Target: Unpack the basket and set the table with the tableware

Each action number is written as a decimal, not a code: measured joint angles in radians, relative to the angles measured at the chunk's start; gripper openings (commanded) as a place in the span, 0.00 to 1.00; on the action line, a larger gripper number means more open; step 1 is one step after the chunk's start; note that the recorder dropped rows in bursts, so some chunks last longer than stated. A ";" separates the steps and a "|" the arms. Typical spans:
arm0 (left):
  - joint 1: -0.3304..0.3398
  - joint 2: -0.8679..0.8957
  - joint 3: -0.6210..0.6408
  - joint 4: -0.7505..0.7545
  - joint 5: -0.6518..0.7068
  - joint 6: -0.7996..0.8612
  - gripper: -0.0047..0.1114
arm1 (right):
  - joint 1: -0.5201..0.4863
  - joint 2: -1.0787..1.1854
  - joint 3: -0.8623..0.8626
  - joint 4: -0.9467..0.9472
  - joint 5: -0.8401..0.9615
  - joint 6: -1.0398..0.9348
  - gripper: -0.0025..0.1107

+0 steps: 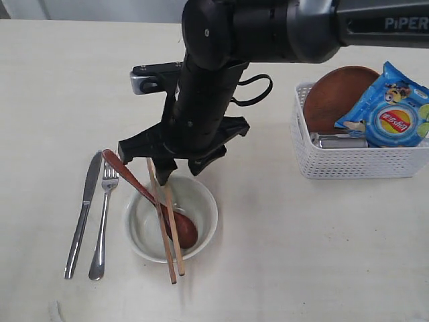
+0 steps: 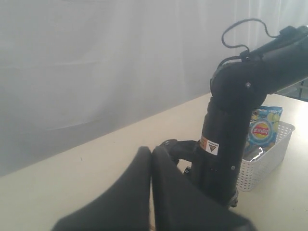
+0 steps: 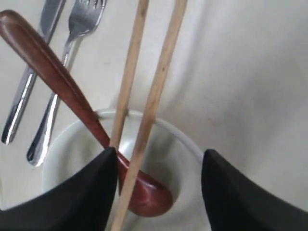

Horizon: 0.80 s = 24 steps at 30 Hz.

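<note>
Cream table (image 1: 53,80) with basket (image 1: 355,164), white "PiPER" on black arm (image 1: 315,27).

**Cream table (image 1: 53,80), white basket (image 1: 355,168), mixed tableware tones**
The basket is patterned with a perforated grid. The bowl (image 1: 208,209) is seen as white, the spoon (image 1: 127,174) as dark red-brown, the chopsticks (image 1: 165,245) as light tan wood, and the knife (image 1: 84,208) and fork (image 1: 103,221) as silvery steel. The plate (image 1: 338,97) is coloured brown. The snack bag (image 1: 392,114) is printed blue with a red-and-yellow logo.

Behind the table (image 2: 72,178) hangs a pale grey-white backdrop (image 2: 96,62) with faint vertical folds; lighting is soft and even, casting diffuse shadows on its cream surface
</note>
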<state>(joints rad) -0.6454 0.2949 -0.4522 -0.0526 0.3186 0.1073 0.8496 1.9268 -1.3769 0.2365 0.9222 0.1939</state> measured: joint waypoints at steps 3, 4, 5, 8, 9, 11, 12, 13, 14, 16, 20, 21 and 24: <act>0.000 0.000 0.000 0.000 0.000 0.000 0.04 | 0.055 0.000 -0.026 -0.122 0.037 0.077 0.47; 0.000 0.000 0.000 0.000 0.000 0.000 0.04 | 0.079 0.000 -0.033 -0.139 0.059 0.102 0.47; 0.000 0.000 0.000 0.000 0.000 0.000 0.04 | 0.090 0.000 -0.035 -0.143 0.071 0.111 0.47; 0.000 0.000 0.000 0.000 0.000 0.000 0.04 | 0.164 0.000 -0.035 -0.171 0.123 0.130 0.47; 0.000 0.000 0.000 0.000 0.000 0.000 0.04 | 0.181 0.000 -0.035 -0.175 0.127 0.142 0.47; 0.000 0.000 0.000 0.000 0.000 0.000 0.04 | 0.198 0.000 -0.035 -0.175 0.127 0.158 0.47; 0.000 0.000 0.000 0.000 0.000 0.000 0.04 | 0.200 0.000 -0.035 -0.175 0.127 0.166 0.47; 0.000 0.000 0.000 0.000 0.000 0.000 0.04 | 0.202 0.000 -0.035 -0.175 0.127 0.171 0.47; 0.000 0.000 0.000 0.000 0.000 0.000 0.04 | 0.204 0.000 -0.035 -0.175 0.129 0.176 0.47; 0.000 0.000 0.000 0.000 0.000 0.000 0.04 | 0.211 0.000 -0.035 -0.180 0.145 0.197 0.47; 0.000 0.000 0.000 0.000 0.000 0.000 0.04 | 0.221 0.000 -0.035 -0.190 0.160 0.231 0.47; 0.000 0.000 0.000 0.000 0.002 0.000 0.04 | 0.221 0.000 -0.035 -0.192 0.160 0.241 0.47; 0.000 0.000 0.000 0.000 0.002 0.000 0.04 | 0.230 0.000 -0.035 -0.203 0.145 0.262 0.47</act>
<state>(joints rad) -0.6454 0.2949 -0.4522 -0.0526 0.3201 0.1073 1.0799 1.9268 -1.4114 0.0330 1.0669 0.4558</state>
